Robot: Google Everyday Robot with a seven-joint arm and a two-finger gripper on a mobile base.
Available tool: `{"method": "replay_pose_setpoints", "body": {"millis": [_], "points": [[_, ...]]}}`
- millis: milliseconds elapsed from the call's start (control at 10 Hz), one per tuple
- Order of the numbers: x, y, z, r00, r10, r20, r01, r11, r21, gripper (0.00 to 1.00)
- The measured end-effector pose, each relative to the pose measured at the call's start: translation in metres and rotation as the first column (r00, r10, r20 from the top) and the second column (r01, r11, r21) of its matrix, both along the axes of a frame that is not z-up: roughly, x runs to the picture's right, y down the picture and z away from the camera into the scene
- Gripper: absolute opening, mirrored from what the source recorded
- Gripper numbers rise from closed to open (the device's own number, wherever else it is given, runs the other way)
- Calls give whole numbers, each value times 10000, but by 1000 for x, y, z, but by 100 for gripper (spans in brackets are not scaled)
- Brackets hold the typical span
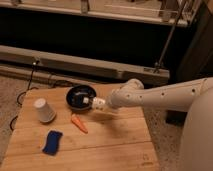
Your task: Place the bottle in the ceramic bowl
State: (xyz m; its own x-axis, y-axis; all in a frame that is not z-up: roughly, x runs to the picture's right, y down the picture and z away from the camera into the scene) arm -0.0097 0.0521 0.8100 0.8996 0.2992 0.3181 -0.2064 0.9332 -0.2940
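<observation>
- The pincer (103,103) sits at the end of the white arm that reaches in from the right, just at the right edge of the ceramic bowl (70,95), and it is clenched around the bottle (93,102).
- The bottle lies roughly sideways in that grip, one end poking out over the bowl's right rim, and it looks lifted clear of the bench (115,145).
- By its look the bottle is small, slim plastic: light, stiff enough to take a firm squeeze, yet smooth and round, so it can twist or slide between the jaws.
- The best hold is across the middle of the body, where the label likely gives some friction; the cap end is narrower and easier to lose.
- The bowl is hard and glossy, likely breakable and slick inside, so the bottle should be released low; once down it may roll against the wall.
- A white cup (44,110), a carrot (78,123) and a blue sponge (51,142) lie well apart from the bowl's right side.
</observation>
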Motion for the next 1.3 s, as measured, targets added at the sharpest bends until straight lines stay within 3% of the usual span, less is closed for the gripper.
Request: {"method": "replay_pose_setpoints", "body": {"millis": [300, 400, 600, 900, 1100, 1300], "points": [[-35, -63, -10, 9968, -460, 646, 391, 9938, 1039, 0], [-54, -81, -16, 9929, -508, 1072, 359, 9901, 1360, 0], [-93, -98, -22, 9759, -280, 2164, -74, 9869, 1610, 0], [-139, -98, -10, 9390, -177, 3435, -399, 9863, 1599, 0], [-156, -89, 5, 9239, -336, 3811, -259, 9884, 1499, 2], [-168, -75, 24, 9182, -724, 3894, 219, 9909, 1327, 19]]}}
